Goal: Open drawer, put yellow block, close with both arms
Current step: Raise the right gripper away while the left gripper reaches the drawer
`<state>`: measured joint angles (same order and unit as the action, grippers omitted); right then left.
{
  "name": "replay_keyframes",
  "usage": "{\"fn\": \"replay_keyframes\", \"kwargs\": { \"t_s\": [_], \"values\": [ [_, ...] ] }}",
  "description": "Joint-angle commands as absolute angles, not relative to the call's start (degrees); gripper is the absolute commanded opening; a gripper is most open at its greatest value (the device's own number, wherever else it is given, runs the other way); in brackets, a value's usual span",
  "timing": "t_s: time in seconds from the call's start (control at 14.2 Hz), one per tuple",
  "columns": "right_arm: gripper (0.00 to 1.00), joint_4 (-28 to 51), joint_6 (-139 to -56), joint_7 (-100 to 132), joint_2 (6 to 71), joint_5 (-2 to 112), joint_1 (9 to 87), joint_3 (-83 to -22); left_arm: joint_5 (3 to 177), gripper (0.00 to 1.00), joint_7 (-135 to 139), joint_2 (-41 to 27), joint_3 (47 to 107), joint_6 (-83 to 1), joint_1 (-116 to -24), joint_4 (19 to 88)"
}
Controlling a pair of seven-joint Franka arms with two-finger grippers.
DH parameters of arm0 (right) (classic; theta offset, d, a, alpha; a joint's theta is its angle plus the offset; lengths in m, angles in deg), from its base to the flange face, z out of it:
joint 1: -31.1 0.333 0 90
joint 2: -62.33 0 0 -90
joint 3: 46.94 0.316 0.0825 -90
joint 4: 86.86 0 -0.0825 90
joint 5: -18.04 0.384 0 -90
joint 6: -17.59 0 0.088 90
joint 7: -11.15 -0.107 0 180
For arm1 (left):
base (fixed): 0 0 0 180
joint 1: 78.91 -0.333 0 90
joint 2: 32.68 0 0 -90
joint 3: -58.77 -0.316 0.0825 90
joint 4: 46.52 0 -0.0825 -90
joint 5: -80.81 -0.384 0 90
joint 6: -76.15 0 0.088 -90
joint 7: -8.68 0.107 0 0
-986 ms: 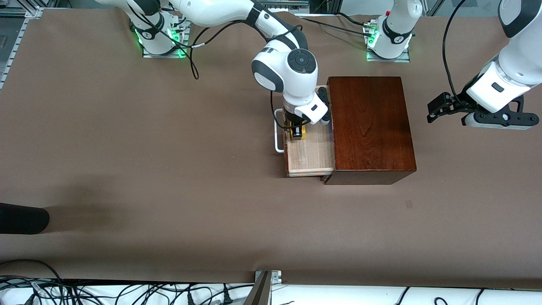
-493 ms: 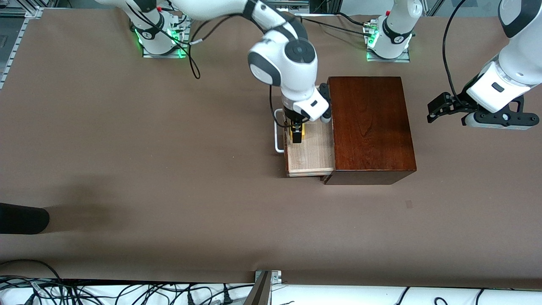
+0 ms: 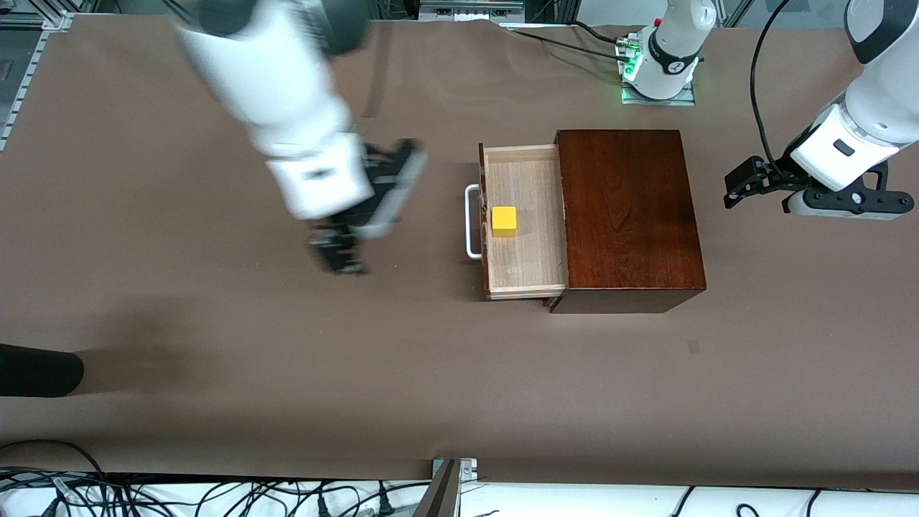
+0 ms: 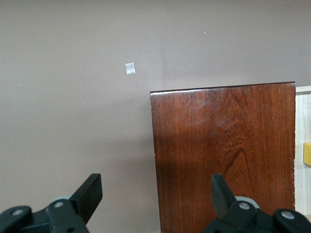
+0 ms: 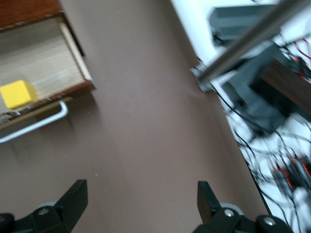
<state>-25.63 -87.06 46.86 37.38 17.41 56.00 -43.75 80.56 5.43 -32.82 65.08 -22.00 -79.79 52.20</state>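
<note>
The drawer [image 3: 535,258] stands pulled out of the dark reddish-brown wooden box [image 3: 628,215], its white handle [image 3: 471,222] toward the right arm's end of the table. The yellow block [image 3: 504,220] lies in the drawer close to its front; it also shows in the right wrist view [image 5: 17,93] and at the edge of the left wrist view [image 4: 307,154]. My right gripper [image 3: 337,255] is open and empty over bare table, apart from the handle. My left gripper [image 3: 739,188] is open and empty, in the air off the box's end, waiting.
A dark rounded object [image 3: 36,370] lies at the table edge at the right arm's end. Cables [image 3: 215,495] and a metal post [image 3: 441,488] run along the edge nearest the front camera. A small pale mark [image 3: 693,346] lies on the table near the box.
My right gripper let go of the yellow block in the drawer, rose and swung away toward the right arm's end of the table. The left arm has not moved.
</note>
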Motion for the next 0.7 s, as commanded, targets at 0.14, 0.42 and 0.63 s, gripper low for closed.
{"fn": "replay_keyframes", "kwargs": {
  "t_s": [0.14,0.42,0.63],
  "values": [
    [1.00,-0.9,-87.2,44.9,56.9,21.2,42.7,-43.3,81.9,1.00,6.9,-32.3,65.4,-19.7,-79.8,50.4],
    [1.00,5.5,-82.4,38.1,63.1,21.1,40.1,-46.8,83.7,1.00,24.0,-30.1,68.3,-12.7,-77.5,44.8],
    [1.00,6.1,-80.3,35.9,63.1,20.8,40.1,-51.5,90.2,1.00,30.3,-27.8,72.5,-9.1,-74.8,44.3]
  ]
}}
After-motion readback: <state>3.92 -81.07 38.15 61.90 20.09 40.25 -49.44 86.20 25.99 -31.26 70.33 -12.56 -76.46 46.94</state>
